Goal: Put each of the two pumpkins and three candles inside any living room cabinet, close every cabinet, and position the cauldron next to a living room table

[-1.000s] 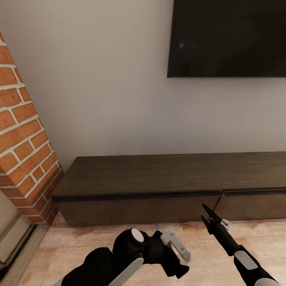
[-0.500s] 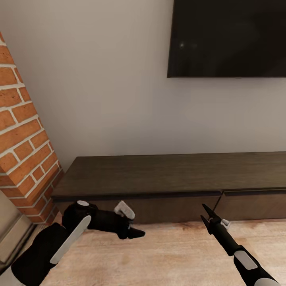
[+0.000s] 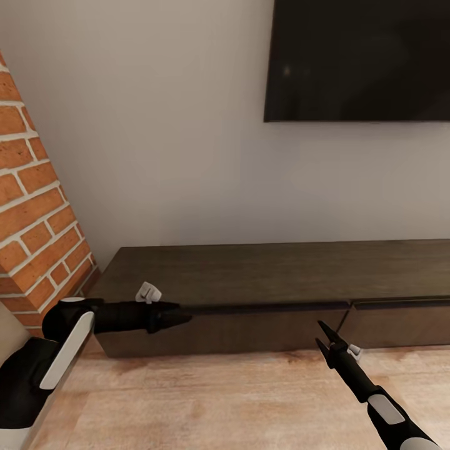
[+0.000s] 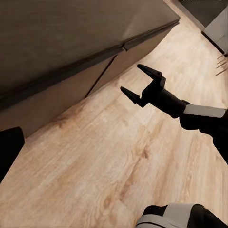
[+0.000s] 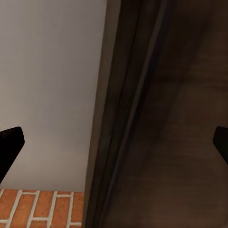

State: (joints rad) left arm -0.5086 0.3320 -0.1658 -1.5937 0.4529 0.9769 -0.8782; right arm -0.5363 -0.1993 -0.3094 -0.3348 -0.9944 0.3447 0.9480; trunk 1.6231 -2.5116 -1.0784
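Before the closed cabinet (image 3: pixel 250 294), unmarked, both arms.

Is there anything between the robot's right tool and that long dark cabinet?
No. In the head view, just bare wood floor separates the open right tool from the cabinet front.

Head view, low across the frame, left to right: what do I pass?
Brick wall → left gripper → seam between the cabinet's drawer fronts → right gripper.
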